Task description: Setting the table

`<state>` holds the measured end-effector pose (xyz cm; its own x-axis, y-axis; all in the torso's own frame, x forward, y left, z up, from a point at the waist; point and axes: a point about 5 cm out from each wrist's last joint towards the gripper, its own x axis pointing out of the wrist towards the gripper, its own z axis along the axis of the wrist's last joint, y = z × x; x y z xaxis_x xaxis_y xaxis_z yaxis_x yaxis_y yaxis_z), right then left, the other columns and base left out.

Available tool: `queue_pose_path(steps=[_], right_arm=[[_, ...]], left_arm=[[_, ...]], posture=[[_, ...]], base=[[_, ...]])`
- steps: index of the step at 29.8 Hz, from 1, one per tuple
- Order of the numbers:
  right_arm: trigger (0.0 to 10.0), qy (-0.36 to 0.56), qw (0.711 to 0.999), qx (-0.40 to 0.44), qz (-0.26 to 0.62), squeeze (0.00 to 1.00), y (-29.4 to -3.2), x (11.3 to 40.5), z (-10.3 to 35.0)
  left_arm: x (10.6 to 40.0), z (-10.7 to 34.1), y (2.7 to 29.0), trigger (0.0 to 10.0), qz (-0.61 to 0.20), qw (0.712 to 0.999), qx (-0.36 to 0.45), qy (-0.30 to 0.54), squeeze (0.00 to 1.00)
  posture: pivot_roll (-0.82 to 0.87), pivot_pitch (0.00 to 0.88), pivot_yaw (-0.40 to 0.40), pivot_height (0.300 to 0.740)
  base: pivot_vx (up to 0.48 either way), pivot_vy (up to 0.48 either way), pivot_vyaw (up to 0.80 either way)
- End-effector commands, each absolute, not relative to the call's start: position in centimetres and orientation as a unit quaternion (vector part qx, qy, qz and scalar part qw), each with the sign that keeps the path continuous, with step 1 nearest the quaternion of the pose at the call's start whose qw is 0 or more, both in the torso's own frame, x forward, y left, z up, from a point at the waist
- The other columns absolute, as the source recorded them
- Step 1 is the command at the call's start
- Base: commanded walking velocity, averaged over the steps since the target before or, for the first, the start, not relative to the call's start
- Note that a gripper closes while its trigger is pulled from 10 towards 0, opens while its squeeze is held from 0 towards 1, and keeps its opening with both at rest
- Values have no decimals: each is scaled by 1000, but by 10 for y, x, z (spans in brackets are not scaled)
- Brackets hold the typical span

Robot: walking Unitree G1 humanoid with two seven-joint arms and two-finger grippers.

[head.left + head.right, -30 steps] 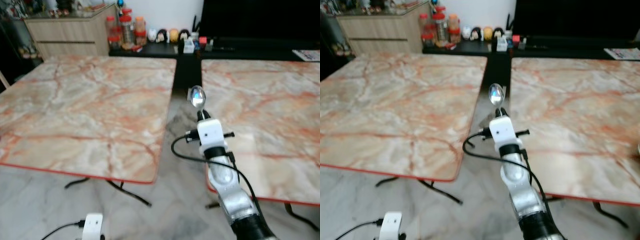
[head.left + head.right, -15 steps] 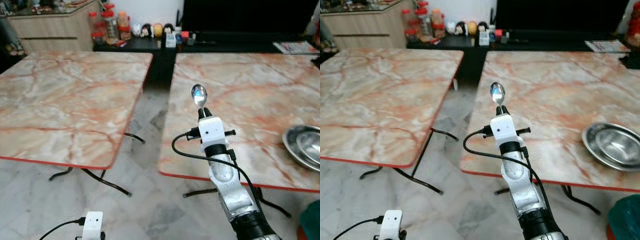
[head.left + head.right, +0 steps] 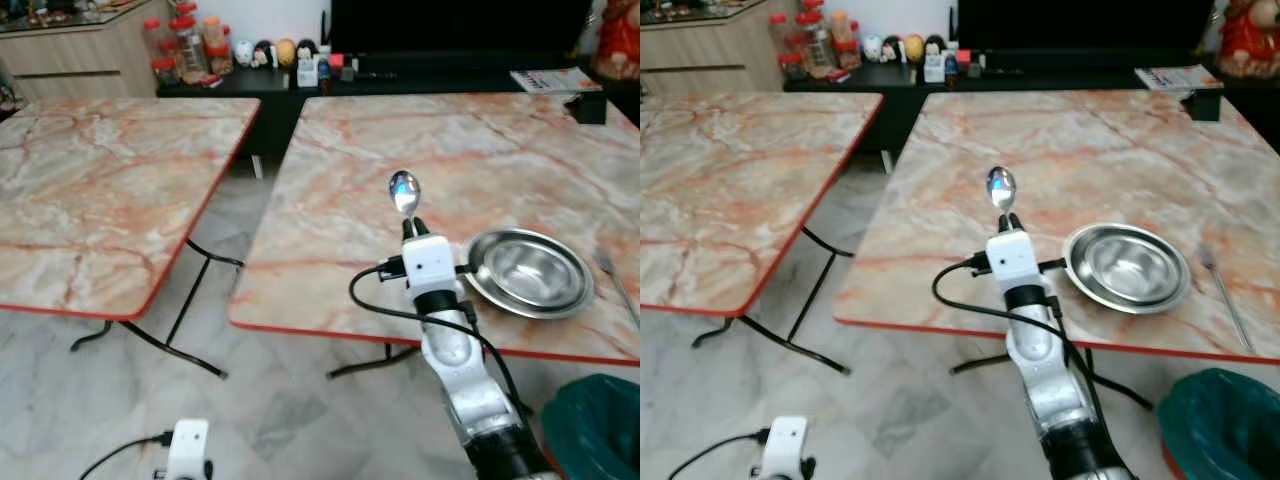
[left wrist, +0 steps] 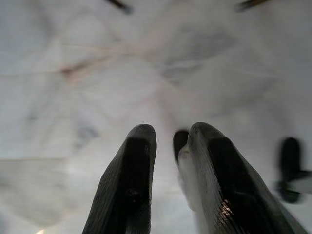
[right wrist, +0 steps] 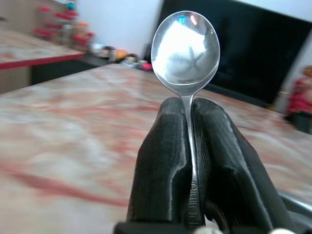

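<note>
My right gripper (image 3: 408, 224) is shut on the handle of a steel spoon (image 3: 404, 192), held upright with its bowl on top, over the near edge of the right-hand marble table (image 3: 360, 160). In the right wrist view the spoon (image 5: 185, 52) stands between the two black fingers (image 5: 165, 161). A round steel bowl (image 3: 528, 272) sits on this table just right of the gripper. A fork (image 3: 1223, 290) lies to the bowl's right. My left gripper (image 4: 170, 134) hangs low over the floor, its fingers slightly apart with nothing between them.
A second marble table (image 3: 100, 200) stands to the left, with a gap of floor between the two. A teal bin (image 3: 590, 420) sits on the floor at the near right. A black sideboard (image 3: 400, 75) with jars and figurines runs along the back wall.
The view has swung right and closer to the right-hand table, bringing the bowl, fork and bin into sight. The spoon stays upright in my right gripper.
</note>
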<state>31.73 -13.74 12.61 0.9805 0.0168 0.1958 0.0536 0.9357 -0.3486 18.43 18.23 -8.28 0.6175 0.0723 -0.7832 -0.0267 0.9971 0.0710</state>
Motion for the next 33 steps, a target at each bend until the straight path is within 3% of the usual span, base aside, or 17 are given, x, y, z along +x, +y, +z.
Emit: queue_pose_path(steps=[1, 26, 33], right_arm=[[10000, -116, 980, -164, -7, 0, -130, 319, 135], [10000, -113, 981, -159, 0, 0, -126, 317, 133], [10000, -101, 983, -153, -1, 0, -127, 316, 128]], left_arm=[[182, -83, 193, 10000, 35, 896, 38, 440, 0], [178, -84, 195, 10000, 36, 895, 40, 442, 0], [177, -85, 194, 10000, 35, 897, 31, 439, 0]], posture=[[-52, 28, 73, 740], [-48, 15, 69, 740], [-47, 6, 64, 740]], base=[[0, -398, 0], [0, -397, 0], [0, 0, 0]])
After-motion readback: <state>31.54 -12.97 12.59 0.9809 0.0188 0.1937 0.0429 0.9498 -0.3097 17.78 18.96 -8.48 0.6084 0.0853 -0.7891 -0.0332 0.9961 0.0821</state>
